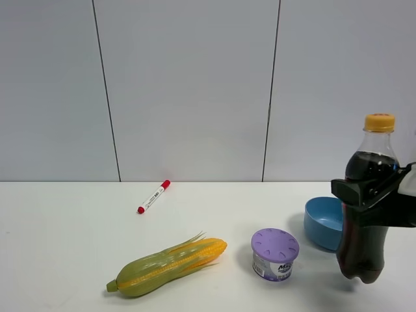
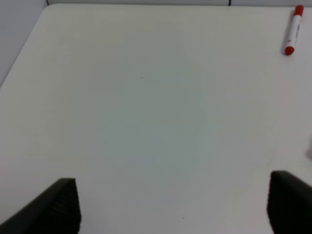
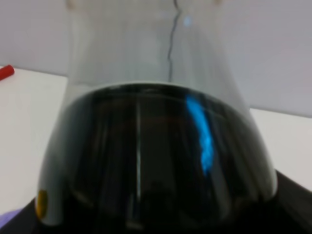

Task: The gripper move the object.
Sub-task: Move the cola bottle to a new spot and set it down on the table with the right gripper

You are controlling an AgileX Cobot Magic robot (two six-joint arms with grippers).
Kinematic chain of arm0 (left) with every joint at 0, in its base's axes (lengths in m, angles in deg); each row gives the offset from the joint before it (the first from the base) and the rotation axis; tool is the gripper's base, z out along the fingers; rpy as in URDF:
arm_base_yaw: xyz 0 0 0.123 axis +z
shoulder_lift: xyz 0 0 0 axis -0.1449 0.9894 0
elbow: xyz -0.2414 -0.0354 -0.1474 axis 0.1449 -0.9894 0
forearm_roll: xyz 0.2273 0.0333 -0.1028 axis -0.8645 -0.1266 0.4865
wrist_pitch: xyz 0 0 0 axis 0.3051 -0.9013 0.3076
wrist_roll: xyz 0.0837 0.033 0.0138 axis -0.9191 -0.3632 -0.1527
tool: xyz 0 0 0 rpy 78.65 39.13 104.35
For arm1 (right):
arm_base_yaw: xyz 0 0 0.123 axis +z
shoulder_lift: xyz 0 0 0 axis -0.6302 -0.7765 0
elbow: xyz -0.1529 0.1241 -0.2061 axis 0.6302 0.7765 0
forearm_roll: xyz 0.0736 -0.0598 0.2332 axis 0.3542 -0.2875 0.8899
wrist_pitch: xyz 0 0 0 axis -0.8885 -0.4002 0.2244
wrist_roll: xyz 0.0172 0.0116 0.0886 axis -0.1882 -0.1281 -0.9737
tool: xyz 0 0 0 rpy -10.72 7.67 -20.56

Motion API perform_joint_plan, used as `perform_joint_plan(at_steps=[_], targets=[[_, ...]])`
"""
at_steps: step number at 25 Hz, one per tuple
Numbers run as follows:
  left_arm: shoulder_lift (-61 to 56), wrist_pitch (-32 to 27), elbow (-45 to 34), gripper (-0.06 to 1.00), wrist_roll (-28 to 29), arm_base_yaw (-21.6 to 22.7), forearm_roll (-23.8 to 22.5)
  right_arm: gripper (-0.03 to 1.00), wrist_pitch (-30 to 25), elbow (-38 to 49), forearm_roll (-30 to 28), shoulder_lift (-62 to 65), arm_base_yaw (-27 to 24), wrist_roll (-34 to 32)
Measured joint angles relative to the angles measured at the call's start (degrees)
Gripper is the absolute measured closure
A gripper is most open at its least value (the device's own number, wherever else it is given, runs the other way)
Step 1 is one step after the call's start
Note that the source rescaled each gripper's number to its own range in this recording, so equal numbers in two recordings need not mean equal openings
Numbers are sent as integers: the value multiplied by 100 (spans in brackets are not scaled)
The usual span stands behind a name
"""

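Note:
The object, a tall cola bottle (image 1: 369,166) with dark liquid and a yellow-orange cap, is upright at the front right of the white table (image 1: 65,247). My right gripper (image 1: 354,195) reaches in from the right edge, shut on the bottle's middle. I cannot tell whether the base touches the table. The right wrist view is filled by the bottle's dark shoulder (image 3: 156,165). My left gripper (image 2: 170,207) is open over bare table, its black fingers (image 2: 53,209) wide apart and holding nothing. It is outside the exterior view.
A blue bowl (image 1: 323,222) sits just behind and left of the bottle. A purple-lidded can (image 1: 274,255) stands left of it. A corn cob (image 1: 169,265) lies at the front centre. A red-capped marker (image 1: 153,196) lies near the back wall, also seen as marker (image 2: 293,30).

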Motion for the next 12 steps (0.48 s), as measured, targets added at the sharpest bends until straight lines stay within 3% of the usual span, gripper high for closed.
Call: perform_joint_plan(at_steps=[12], targets=[[0,0,0,-6,0,0,0,97,-289,0,0,-5,0,0]])
